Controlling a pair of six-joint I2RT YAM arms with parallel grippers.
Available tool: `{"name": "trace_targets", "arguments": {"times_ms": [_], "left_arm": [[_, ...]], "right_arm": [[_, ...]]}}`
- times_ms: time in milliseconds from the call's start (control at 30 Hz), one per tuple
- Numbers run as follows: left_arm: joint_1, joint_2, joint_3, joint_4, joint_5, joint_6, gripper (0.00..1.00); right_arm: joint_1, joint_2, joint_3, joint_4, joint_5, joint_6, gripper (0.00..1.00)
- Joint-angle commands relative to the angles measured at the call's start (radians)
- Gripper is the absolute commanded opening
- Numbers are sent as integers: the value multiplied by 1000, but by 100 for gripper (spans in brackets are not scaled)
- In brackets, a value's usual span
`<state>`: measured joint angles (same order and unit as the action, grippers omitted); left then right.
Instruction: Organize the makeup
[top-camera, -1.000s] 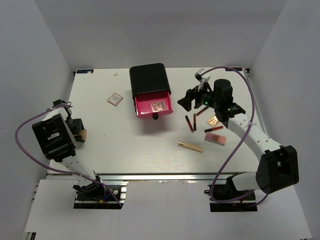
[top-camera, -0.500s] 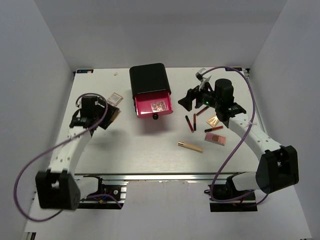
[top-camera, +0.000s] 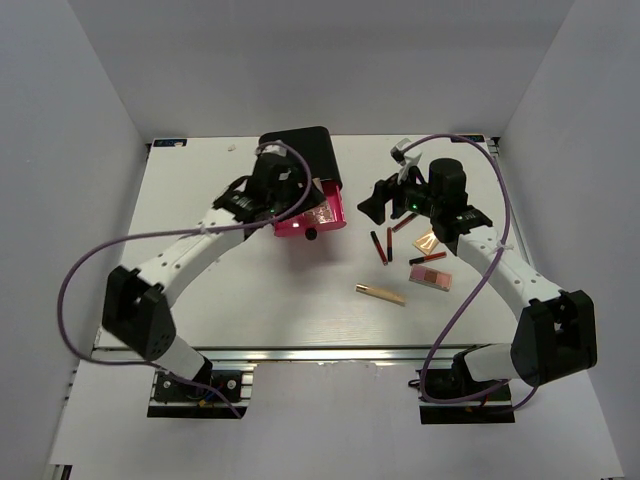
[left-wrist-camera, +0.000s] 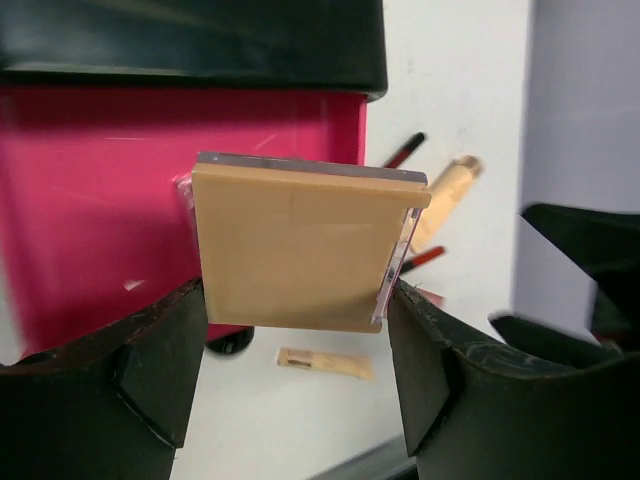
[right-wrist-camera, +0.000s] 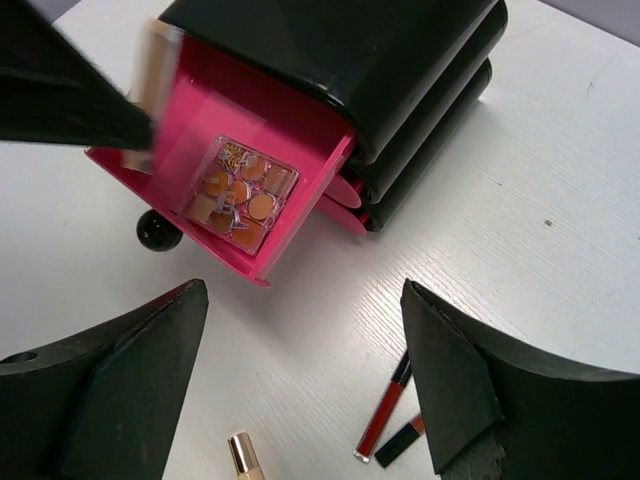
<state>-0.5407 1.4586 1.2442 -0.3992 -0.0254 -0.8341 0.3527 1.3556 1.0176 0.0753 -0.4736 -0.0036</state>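
Overhead view: a white, wood-grained desk (top-camera: 200, 290) is noted. A glossy black box (top-camera: 296, 152) with rounded corners stands at the far middle, its pink drawer (top-camera: 330, 222) pulled out. The left claw (top-camera: 295, 203) is held over that drawer. The right claw (top-camera: 372, 205) is seen just right of the box, above the desk. Thin dark-red lip sticks (top-camera: 380, 247), a flat pink palette (top-camera: 430, 276) and a slim gold-beige stick (top-camera: 381, 294) are laid loose on the desk, right of the drawer

Left wrist view: a tan square compact (left-wrist-camera: 300, 250), matte and flat, is clamped by its edges between the black fingers (left-wrist-camera: 150, 370), above the smooth drawer floor

Right wrist view: the right claw's jaws are spread wide with nothing between them. A clear-lidded compact (right-wrist-camera: 240, 193) of round orange pans is lying in the drawer
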Motion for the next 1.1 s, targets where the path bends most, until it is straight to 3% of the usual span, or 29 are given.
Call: {"name": "trace_targets", "arguments": {"times_ms": [0,100,167,200,233,333,367,800,967,1033,1067], "left_arm": [[-54,97,180,-125,-125,102,3],[-73,183,269,-188,-165,125,6],[-88,225,300,-231,-188,138,13],[-93,236,314,-249,-197,136,30],[-99,247,336,-265,-203,138,41],[-114,270,342,-290,-199,139,69],[-117,275,343,-287,-197,139,72],[-113,275,552,-326,-180,178,93],[-96,240,469,-331,-169,164,92],[-93,217,436,-322,-185,145,84],[-75,189,429,-322,-205,138,72]], "right_arm": [[-8,-30,26,-9,10,-26,83],[-14,-46,10,-19,18,-27,83],[-15,-55,4,-22,24,-26,83],[-17,-56,-1,-23,27,-26,83],[-21,-59,-2,-25,30,-26,84],[-27,-59,-5,-26,35,-27,85],[-32,-59,-5,-28,35,-29,87],[-84,-32,15,-75,-20,-128,89],[-90,-19,22,-74,-16,-128,89],[-100,-16,26,-106,-5,-134,89],[-103,-12,35,-120,12,-147,89]]}}
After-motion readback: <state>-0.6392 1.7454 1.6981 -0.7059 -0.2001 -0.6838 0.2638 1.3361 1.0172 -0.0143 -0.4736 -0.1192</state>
